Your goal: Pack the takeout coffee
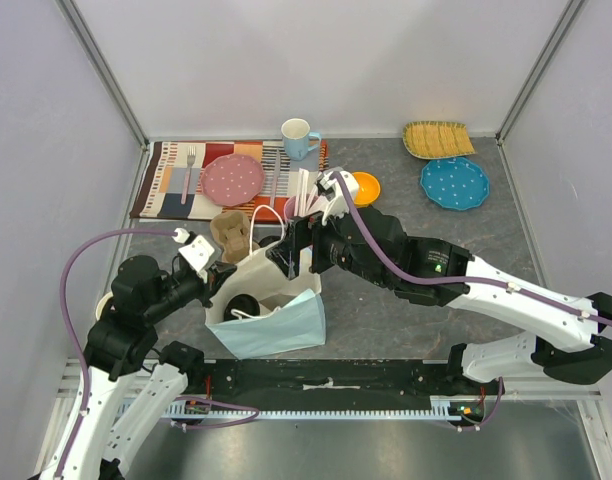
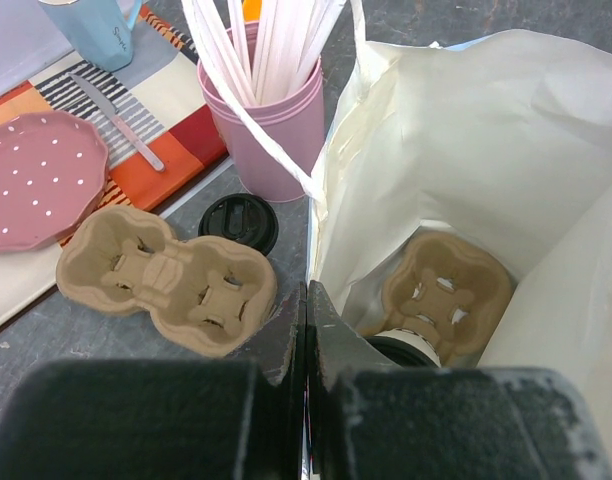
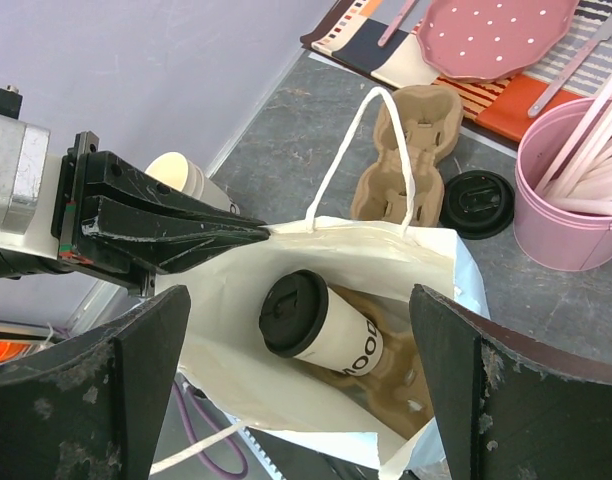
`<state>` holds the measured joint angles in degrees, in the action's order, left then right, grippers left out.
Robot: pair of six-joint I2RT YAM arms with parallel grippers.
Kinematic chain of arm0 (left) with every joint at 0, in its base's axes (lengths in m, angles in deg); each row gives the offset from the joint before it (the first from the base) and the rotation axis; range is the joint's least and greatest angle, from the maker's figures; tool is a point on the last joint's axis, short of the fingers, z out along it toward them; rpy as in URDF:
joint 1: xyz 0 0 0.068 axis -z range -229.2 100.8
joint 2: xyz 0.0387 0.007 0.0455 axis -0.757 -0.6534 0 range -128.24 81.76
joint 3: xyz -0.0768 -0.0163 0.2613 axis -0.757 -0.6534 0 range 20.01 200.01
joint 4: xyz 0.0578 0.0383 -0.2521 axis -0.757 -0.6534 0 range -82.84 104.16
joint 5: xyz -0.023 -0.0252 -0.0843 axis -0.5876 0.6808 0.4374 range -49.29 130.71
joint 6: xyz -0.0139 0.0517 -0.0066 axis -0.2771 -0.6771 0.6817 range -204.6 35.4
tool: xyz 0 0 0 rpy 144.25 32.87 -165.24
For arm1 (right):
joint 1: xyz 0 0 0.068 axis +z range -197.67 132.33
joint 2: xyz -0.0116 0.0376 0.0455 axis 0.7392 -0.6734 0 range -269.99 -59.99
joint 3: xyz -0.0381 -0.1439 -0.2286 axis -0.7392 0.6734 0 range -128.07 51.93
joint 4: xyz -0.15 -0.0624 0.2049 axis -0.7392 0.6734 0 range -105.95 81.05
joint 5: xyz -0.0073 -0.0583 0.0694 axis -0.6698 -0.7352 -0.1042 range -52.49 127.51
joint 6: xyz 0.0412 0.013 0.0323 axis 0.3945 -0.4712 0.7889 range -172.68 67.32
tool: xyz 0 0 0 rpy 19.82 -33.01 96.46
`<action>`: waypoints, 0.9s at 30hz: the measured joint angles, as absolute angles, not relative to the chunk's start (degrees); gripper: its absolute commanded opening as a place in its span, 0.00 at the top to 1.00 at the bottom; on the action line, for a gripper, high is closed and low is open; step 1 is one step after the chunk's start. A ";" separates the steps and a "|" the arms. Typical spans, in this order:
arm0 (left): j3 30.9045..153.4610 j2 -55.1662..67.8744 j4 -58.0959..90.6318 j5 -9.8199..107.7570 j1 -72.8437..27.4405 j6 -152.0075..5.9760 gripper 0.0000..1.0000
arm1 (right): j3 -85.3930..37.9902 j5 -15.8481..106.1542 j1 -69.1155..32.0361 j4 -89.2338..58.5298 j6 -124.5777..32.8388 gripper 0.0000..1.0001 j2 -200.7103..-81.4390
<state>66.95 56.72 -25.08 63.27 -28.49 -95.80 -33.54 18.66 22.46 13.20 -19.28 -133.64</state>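
The left jaws hide most of the takeout coffee (image 2: pixel 411 347) inside the bag (image 2: pixel 486 150).

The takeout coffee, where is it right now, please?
In the right wrist view, the takeout coffee leans inside the paper bag on a cup carrier, below the rim pinched by the left gripper.

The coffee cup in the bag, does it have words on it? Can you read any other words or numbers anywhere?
"moon": dark letters on the side of the takeout coffee, which lies tipped over in the paper bag. They sit at a slant, and more letters may be hidden.
Blue mug: a tiny dark print, too small to read.
Nothing else in these pictures has words or numbers I can read.
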 measured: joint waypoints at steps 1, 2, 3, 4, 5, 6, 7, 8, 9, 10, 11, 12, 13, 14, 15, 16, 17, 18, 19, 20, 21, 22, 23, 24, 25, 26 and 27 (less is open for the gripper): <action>67.00 56.68 -25.08 63.27 -28.49 -95.80 0.98 | -33.54 18.57 22.37 13.20 -19.23 0.02 -133.64; 67.00 56.66 -25.06 63.27 -28.49 -95.80 0.98 | -33.54 18.55 22.31 13.22 -19.08 0.02 -133.64; 67.04 56.66 -25.08 63.25 -28.49 -95.80 0.98 | -33.54 18.57 22.29 13.20 -19.01 0.02 -133.64; 67.13 56.66 -25.06 63.25 -28.49 -95.80 0.98 | -33.54 18.59 22.26 13.22 -18.97 0.02 -133.64; 67.21 56.66 -25.08 63.25 -28.49 -95.80 0.98 | -33.54 18.66 22.22 13.20 -18.90 0.02 -133.64; 67.34 56.66 -25.01 63.25 -28.49 -95.78 0.98 | -33.54 18.88 22.20 13.20 -18.86 0.02 -133.66; 67.52 56.66 -24.86 63.25 -28.49 -95.78 0.98 | -33.54 19.34 22.18 13.20 -18.84 0.02 -133.66; 67.65 56.68 -24.71 63.25 -28.49 -95.78 0.98 | -33.54 19.80 22.18 13.20 -18.82 0.02 -133.75; 67.80 56.70 -24.64 63.25 -28.49 -95.78 0.98 | -33.60 20.26 22.18 13.20 -18.82 0.02 -133.90; 67.96 56.74 -24.60 63.25 -28.49 -95.78 0.98 | -33.69 21.17 22.18 13.18 -18.82 0.02 -134.12; 68.09 56.81 -24.42 63.25 -28.49 -95.78 0.98 | -33.98 22.29 22.18 13.18 -18.82 0.02 -134.58; 68.22 56.90 -24.21 63.25 -28.49 -95.75 0.98 | -34.39 23.16 22.18 13.18 -18.86 0.02 -135.06; 68.31 57.01 -23.99 63.25 -28.49 -95.75 0.98 | -34.96 24.34 22.24 13.07 -18.95 0.03 -135.78; 68.39 57.16 -23.75 63.25 -28.49 -95.75 0.98 | -35.68 25.37 22.46 13.02 -19.12 0.07 -136.68; 68.46 57.27 -23.48 63.25 -28.49 -95.75 0.98 | -36.58 26.33 23.07 12.94 -19.54 0.09 -137.68; 68.57 57.47 -23.18 63.23 -28.49 -95.73 0.98 | -37.69 26.88 23.77 13.05 -19.98 0.11 -138.80; 68.70 57.82 -22.81 63.19 -28.49 -95.73 0.98 | -39.00 27.23 24.67 13.20 -20.26 0.15 -140.04; 68.74 58.36 -22.19 63.14 -28.49 -95.71 0.98 | -40.01 27.38 25.57 13.24 -20.54 0.18 -141.05; 68.74 59.24 -21.45 63.08 -28.49 -95.71 0.98 | -41.80 27.36 26.83 14.09 -20.63 0.20 -142.56; 68.77 60.07 -20.93 63.06 -28.49 -95.73 0.98 | -42.87 27.18 27.58 14.73 -20.81 0.24 -143.48; 68.77 61.20 -20.32 62.99 -28.49 -95.73 0.98 | -43.81 26.73 28.63 15.34 -20.83 0.26 -144.37; 68.77 62.43 -19.62 62.86 -28.49 -95.73 0.98 | -44.31 25.98 29.70 15.97 -20.81 0.30 -145.05; 68.77 63.61 -18.94 62.64 -28.49 -95.73 0.98 | -44.47 25.04 30.72 16.76 -20.70 0.31 -145.49; 68.70 64.77 -18.24 62.36 -28.49 -95.73 0.98 | -44.64 23.64 31.84 17.92 -20.52 0.33 -146.01; 68.53 65.77 -17.80 62.05 -28.49 -95.73 0.98 | -44.73 22.53 32.69 18.90 -20.32 0.34 -146.49; 67.93 67.32 -16.99 61.70 -28.49 -95.73 0.98 | -44.82 20.98 33.83 20.00 -19.95 0.36 -147.24; 67.52 68.33 -16.80 61.61 -28.49 -95.71 0.98 | -44.93 19.29 35.12 20.89 -19.71 0.37 -148.20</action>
